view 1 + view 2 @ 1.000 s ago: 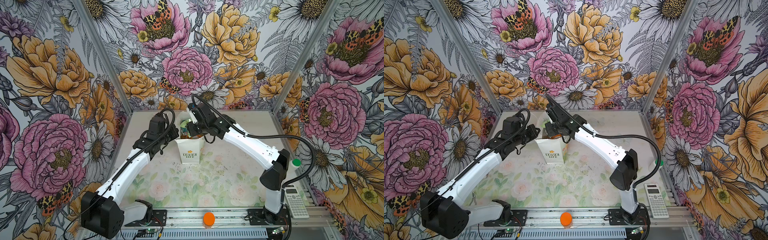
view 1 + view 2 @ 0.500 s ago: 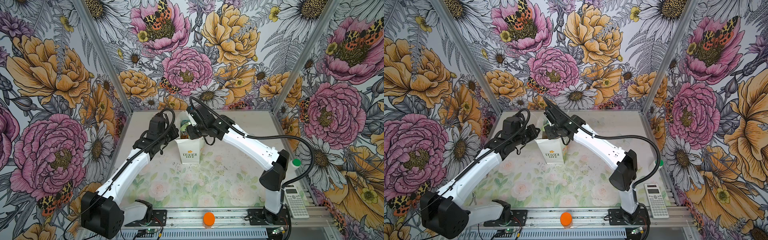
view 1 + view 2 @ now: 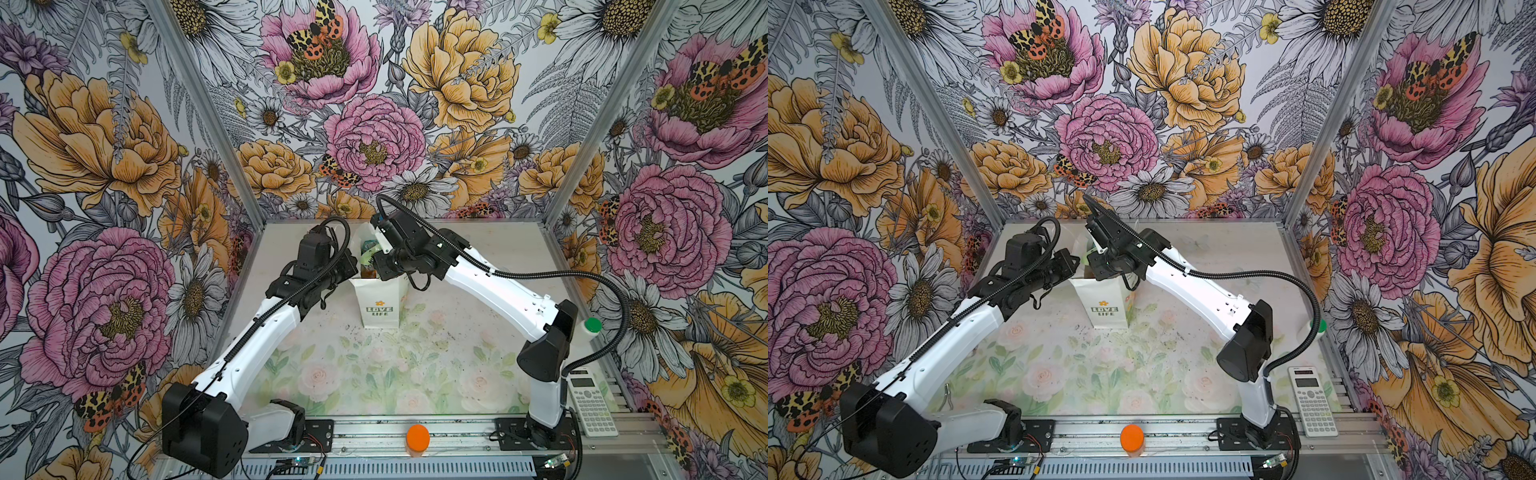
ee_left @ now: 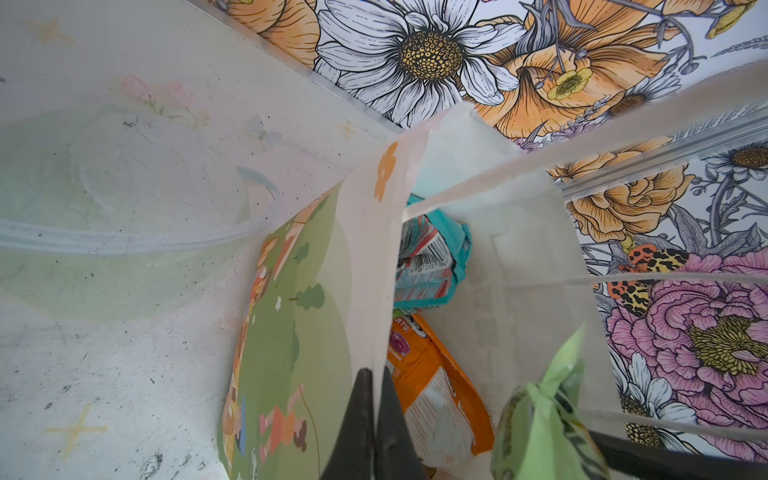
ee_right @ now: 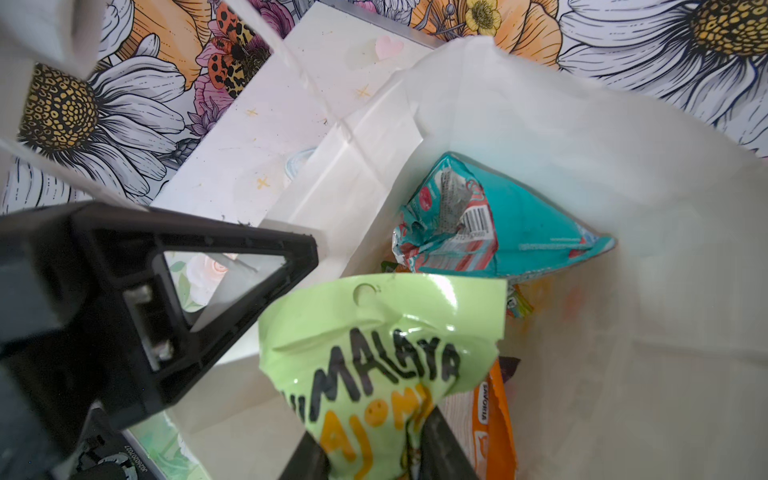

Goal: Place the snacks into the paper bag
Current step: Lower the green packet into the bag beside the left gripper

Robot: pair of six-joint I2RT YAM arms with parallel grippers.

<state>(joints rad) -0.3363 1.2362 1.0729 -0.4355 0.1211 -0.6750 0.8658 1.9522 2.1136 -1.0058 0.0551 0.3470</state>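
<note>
As seen from above, paper bag: standing upright on the flowered surface, gaping open at the top, turning its narrow "LOVE LIFE" side toward the near rail in both top views.
left fingers: clamping shut on the paper bag's rim, pinching the top edge of its green pictured wall from outside and inside.
left arm: reaching in toward the paper bag from its left side in both top views.
right fingers: gripping the pale green packet, flanking it on both sides, hovering just above the paper bag's mouth.
right arm: stretching over toward the paper bag from its right side.
pale green packet: hanging in the paper bag's open mouth between the two wide walls, pointing its hole-punched end away from the right fingers, showing black lettering in the right wrist view.
teal packet: lying inside the paper bag, leaning against a white inner wall, showing a barcode.
orange-and-white packet: sitting inside the paper bag just beside the teal packet, hiding partly under the pale green packet in the right wrist view.
calculator: lying well apart from the paper bag, off to its right by the near rail.
orange disc: sitting on the rail, well apart from the paper bag, on its near side.
</note>
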